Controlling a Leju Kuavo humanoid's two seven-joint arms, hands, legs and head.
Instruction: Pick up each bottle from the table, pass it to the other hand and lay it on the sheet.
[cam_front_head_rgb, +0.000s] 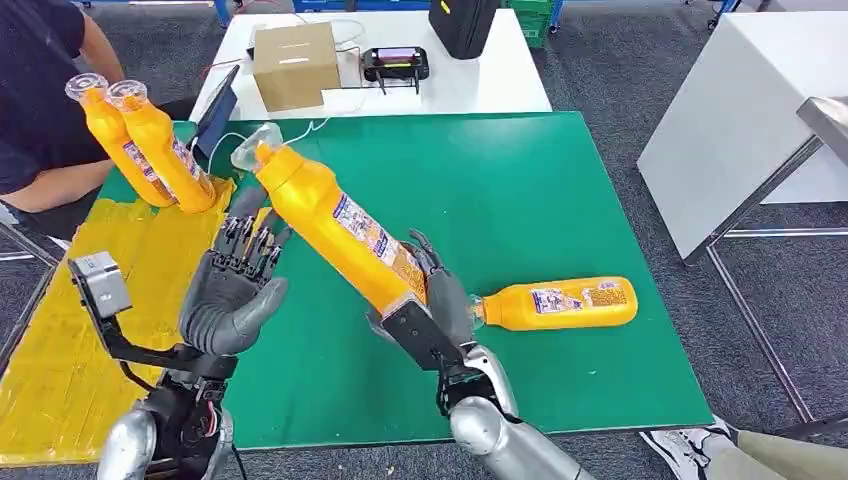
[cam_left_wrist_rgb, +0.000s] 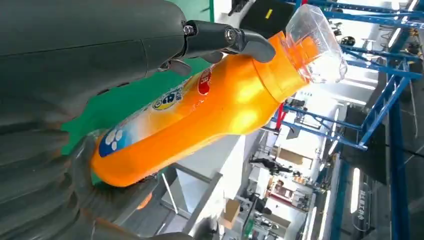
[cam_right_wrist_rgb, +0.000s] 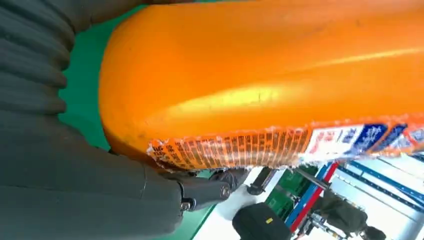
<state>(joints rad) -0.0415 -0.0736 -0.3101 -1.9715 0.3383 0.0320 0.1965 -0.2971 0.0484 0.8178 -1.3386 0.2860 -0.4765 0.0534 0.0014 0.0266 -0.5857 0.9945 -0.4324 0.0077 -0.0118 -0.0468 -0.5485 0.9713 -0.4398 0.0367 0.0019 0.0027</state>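
Your right hand (cam_front_head_rgb: 432, 300) grips the base of an orange bottle (cam_front_head_rgb: 335, 225), holding it tilted above the green table (cam_front_head_rgb: 560, 190) with its clear cap (cam_front_head_rgb: 255, 147) towards the open, empty left hand (cam_front_head_rgb: 235, 285): the hand-over is under way, I judge. Next, close the left hand round the body before the right lets go, then lay it on the yellow sheet (cam_front_head_rgb: 60, 340) beside two bottles (cam_front_head_rgb: 150, 145) already there; another bottle (cam_front_head_rgb: 560, 303) waits on the table. Label print is too small to read.
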